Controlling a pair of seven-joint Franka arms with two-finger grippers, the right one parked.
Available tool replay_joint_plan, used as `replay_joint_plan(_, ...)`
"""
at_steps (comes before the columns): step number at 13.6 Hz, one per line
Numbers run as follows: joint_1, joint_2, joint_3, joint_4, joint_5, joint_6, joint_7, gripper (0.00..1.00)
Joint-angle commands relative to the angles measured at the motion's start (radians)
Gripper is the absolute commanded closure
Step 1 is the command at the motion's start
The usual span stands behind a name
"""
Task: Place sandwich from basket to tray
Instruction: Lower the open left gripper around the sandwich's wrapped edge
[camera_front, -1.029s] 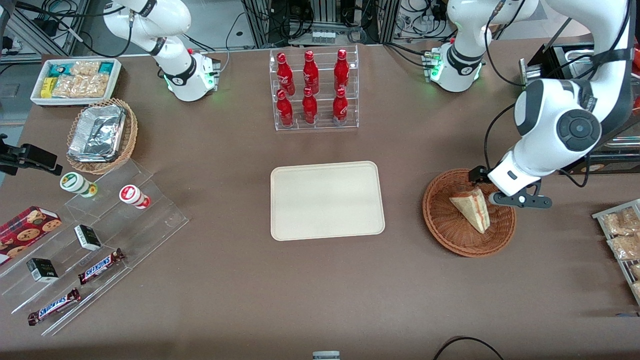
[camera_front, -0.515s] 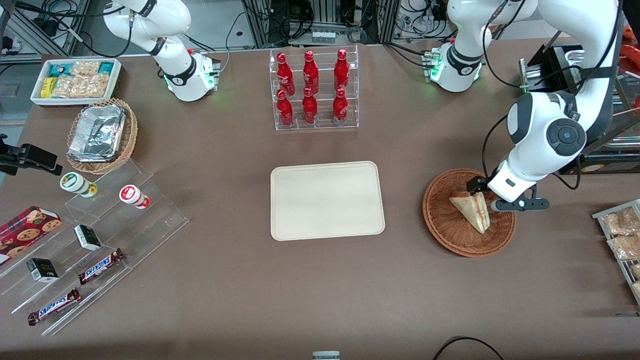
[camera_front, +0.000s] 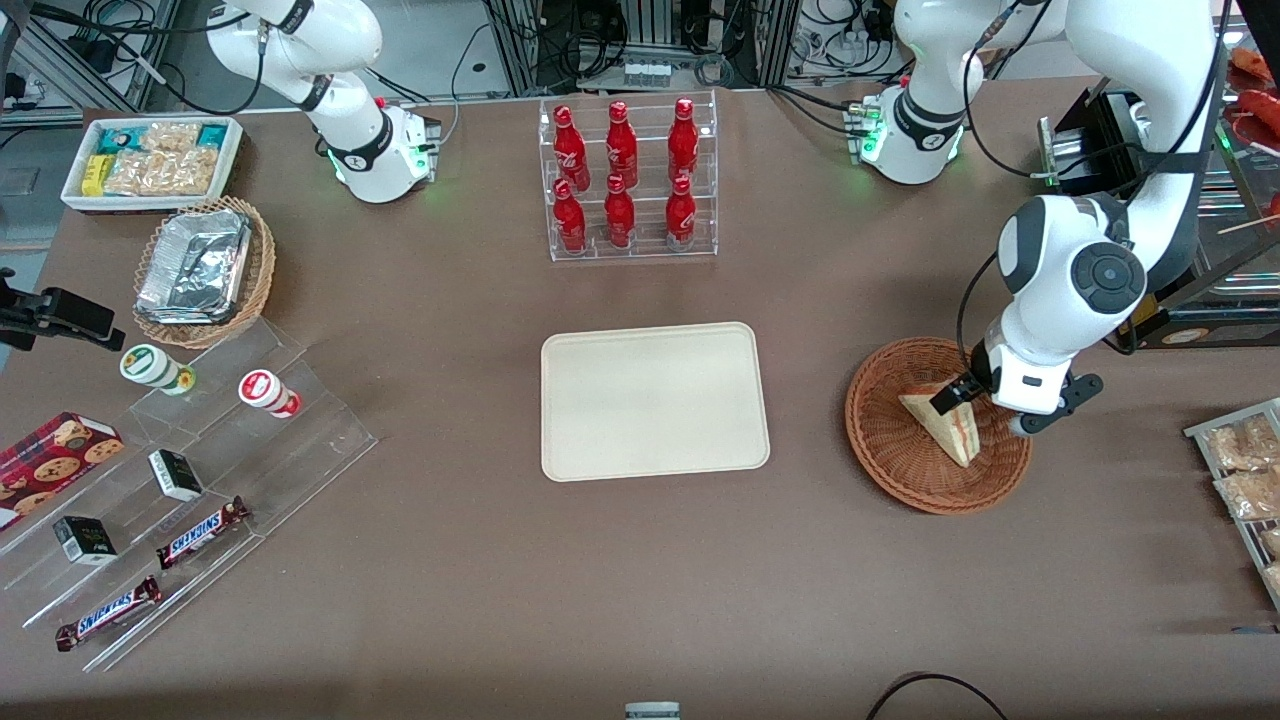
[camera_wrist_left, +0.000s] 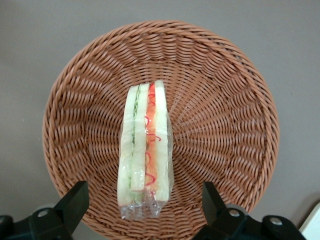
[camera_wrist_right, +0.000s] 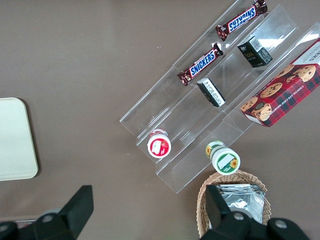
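While hovering over basket (camera_front: 938, 427), gripper (camera_wrist_left: 145, 210) spread wide, fingers (camera_wrist_left: 75, 204) either side of sandwich (camera_wrist_left: 145, 157), not touching; tray (camera_front: 655, 400) near basket.

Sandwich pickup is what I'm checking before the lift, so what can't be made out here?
- Front view: the hand is still well above the basket; a black finger hides part of the sandwich's upper edge.
- Left wrist view: the fingers are cut by the frame edge; they stand open astride the sandwich, tips in view.
- The tray is partly cropped in the right wrist view.
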Motion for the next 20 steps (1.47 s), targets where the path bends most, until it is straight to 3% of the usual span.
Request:
replay_joint_plan(1,-0.01,0.01,0.004,-0.005,0.002,0.025,-0.066,0.0)
replay_joint_plan(14,-0.005,0.102,0.005,-0.002,0.002,0.055,-0.064,0.0)
replay_joint_plan(15,-0.005,0.104,0.005,0.0,0.002,0.058,-0.064,0.21)
replay_joint_plan(16,-0.005,0.104,0.005,0.0,0.004,0.058,-0.063,0.64)
replay_joint_plan(17,-0.005,0.104,0.005,0.001,0.004,0.057,-0.061,0.95)
replay_joint_plan(18,-0.005,0.104,0.005,0.0,0.004,0.058,-0.061,1.0)
replay_joint_plan(20,-0.005,0.099,0.005,0.0,0.004,0.052,-0.055,1.0)
